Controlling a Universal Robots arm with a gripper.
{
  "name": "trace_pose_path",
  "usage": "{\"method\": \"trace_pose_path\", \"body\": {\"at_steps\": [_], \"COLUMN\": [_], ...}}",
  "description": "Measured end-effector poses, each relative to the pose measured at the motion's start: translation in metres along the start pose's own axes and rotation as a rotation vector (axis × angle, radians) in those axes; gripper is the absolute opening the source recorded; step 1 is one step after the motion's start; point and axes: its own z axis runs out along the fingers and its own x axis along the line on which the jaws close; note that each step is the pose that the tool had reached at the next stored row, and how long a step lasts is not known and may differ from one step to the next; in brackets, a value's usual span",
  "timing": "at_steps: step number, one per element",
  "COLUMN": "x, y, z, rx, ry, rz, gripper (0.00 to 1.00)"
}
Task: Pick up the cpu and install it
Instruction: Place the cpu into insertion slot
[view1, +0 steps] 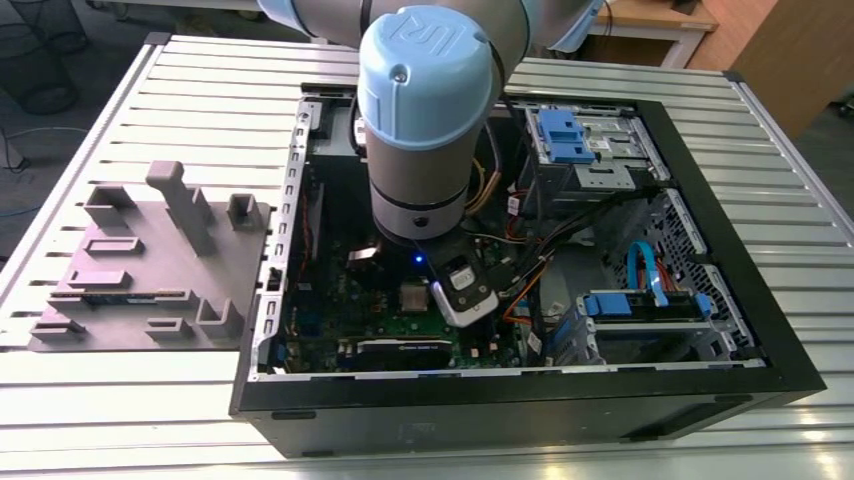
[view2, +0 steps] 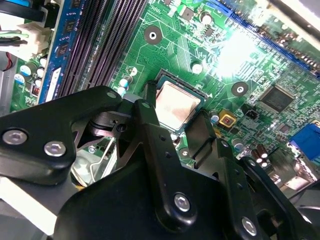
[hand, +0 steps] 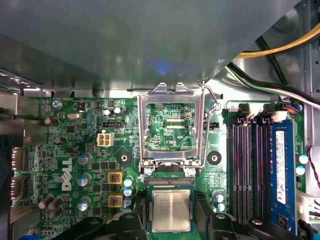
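In both wrist views I see the cpu lying flat in its socket on the green board, just below the silver retention frame, which stands open. My gripper straddles the chip, with its black fingers apart and close on two opposite sides; I cannot tell whether they pinch it or hang clear. The long black memory slots run beside the socket. In the exterior view the arm reaches down into the open computer case on the slatted surface.
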Motion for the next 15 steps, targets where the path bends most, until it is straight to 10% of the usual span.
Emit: {"method": "trace_pose_path", "body": {"at_steps": [15], "x": [-0.0001], "y": [0.0002], "z": [0.0022], "rx": [0.0003], "ry": [-0.0001], "rz": [0.000], "gripper": [0.48]}}
